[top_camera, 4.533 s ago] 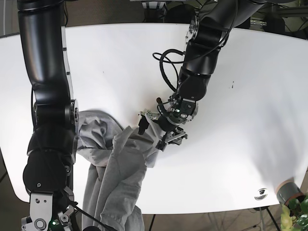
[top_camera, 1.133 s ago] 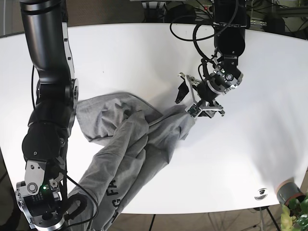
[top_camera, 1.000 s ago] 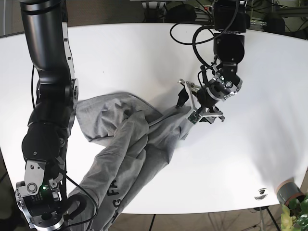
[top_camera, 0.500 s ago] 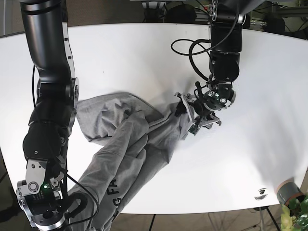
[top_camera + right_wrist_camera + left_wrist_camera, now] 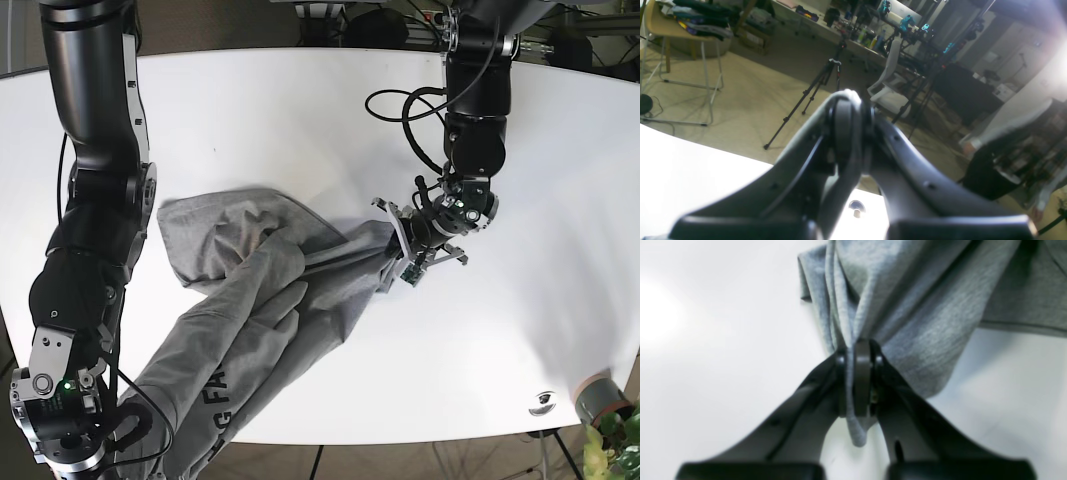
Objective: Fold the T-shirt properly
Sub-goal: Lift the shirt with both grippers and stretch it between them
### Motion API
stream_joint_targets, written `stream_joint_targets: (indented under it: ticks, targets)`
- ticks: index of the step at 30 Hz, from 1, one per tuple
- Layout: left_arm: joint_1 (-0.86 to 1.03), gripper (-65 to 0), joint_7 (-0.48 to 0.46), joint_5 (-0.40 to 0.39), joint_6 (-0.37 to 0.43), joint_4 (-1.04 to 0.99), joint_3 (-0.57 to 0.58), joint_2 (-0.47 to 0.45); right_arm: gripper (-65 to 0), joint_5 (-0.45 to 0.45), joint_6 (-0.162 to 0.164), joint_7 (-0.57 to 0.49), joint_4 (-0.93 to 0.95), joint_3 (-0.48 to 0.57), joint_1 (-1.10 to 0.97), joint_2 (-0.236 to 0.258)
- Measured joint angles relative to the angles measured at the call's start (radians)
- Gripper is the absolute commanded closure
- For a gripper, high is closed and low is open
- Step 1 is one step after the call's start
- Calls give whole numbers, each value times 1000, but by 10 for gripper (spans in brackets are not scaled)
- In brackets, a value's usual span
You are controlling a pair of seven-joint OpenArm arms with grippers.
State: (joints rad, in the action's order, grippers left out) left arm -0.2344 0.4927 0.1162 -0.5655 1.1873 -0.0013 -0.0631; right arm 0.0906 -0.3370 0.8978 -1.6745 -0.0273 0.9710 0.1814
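The grey T-shirt [image 5: 260, 300] lies crumpled on the white table [image 5: 300, 110]. It runs from the centre down over the front left edge. My left gripper [image 5: 402, 250] is shut on a bunched edge at the shirt's right end, low over the table. In the left wrist view the gripper [image 5: 857, 380] pinches a fold of the shirt [image 5: 907, 306] that fans out beyond it. My right gripper [image 5: 105, 445] is off the front left edge where the shirt hangs. In the right wrist view the gripper [image 5: 848, 133] is shut on a thin grey strip of cloth.
A grey cup [image 5: 598, 398] and a green plant [image 5: 620, 445] stand at the front right corner. A small round object [image 5: 543, 401] lies near that edge. The right wrist view looks out at the floor, a tripod [image 5: 820, 83] and a stool [image 5: 683, 43].
My left gripper has moved toward the right side of the table and shut on the shirt's edge. The shirt's lower part now hangs more stretched toward my right gripper.
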Motion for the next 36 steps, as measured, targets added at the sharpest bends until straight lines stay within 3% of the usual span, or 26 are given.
stream_joint_targets:
  ticks: [5,15,23,33,36]
  targets:
    - [-10,0,38,18,-12,110,-43,1,-35,1,6,-13,75,0,7,17]
    - [-325,0,194,11,-9,235,-126,-42,-35,2,8,-77,302,-58,83,29]
    - [-525,0,271,14,-13,230,-147,-157,-35,-8,6,-75,428,-116,206,63]
    - [-645,0,317,6,-11,256,-148,-249,-35,-4,6,-72,413,-127,217,124]
    - [-619,0,328,-2,-12,279,-165,-257,-35,-21,-2,-61,350,-177,158,131]
